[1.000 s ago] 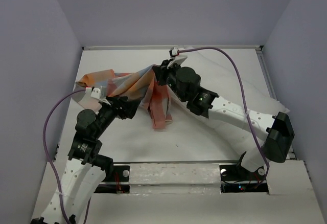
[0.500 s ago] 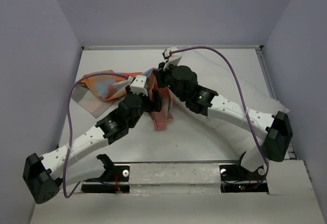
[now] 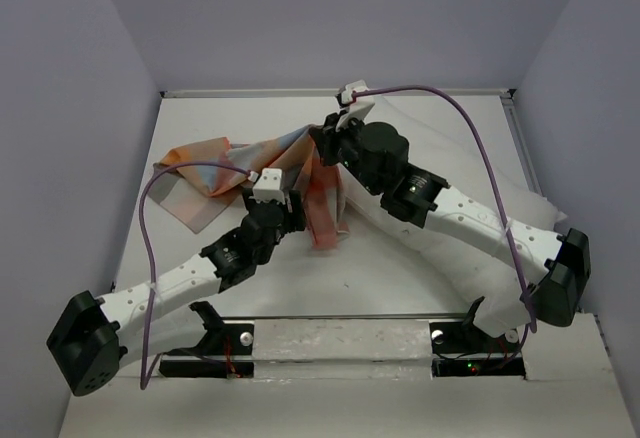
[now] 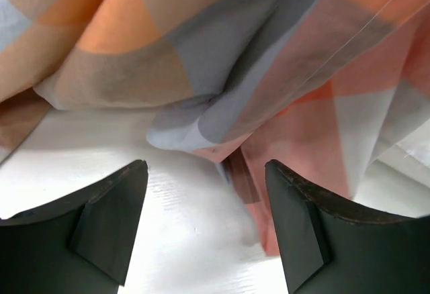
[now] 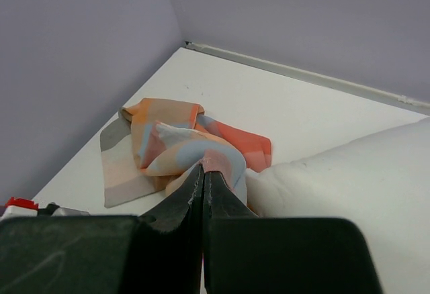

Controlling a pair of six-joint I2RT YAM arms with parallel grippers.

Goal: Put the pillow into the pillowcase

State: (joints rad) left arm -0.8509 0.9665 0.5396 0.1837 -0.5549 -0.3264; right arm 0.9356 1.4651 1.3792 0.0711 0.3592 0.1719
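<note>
Pinching a raised fold of the pillowcase point(image 3: 215, 163), the right gripper point(image 3: 322, 144) is clamping its jaws tight together on the checked cloth, above the far middle of the table point(image 3: 230, 118). From that pinch the orange, light blue and grey-brown fabric is draping two ways. One part is spreading flat to the left across the table, and a narrower orange strip is hanging down toward the near side.

The left gripper point(image 3: 298, 216) is reaching in from the near left, low over the table, with its jaws standing wide apart and gripping nothing. In the left wrist view its two dark fingers point(image 4: 114, 220) are framing bare white tabletop, and the hanging folds of the case are sitting just beyond the fingertips without touching them.

The pillow point(image 3: 440, 143) is lying on the right side of the table, plain white and plump, entirely outside the case. The right arm is stretching over it, hiding much of its near half. In the right wrist view its rounded white edge is lying just beside the orange cloth, to the right of the closed fingertips; whether the two are touching I cannot tell.

A purple cable point(image 3: 420, 89) is arching over the right arm, and a second one is looping beside the left arm.
</note>
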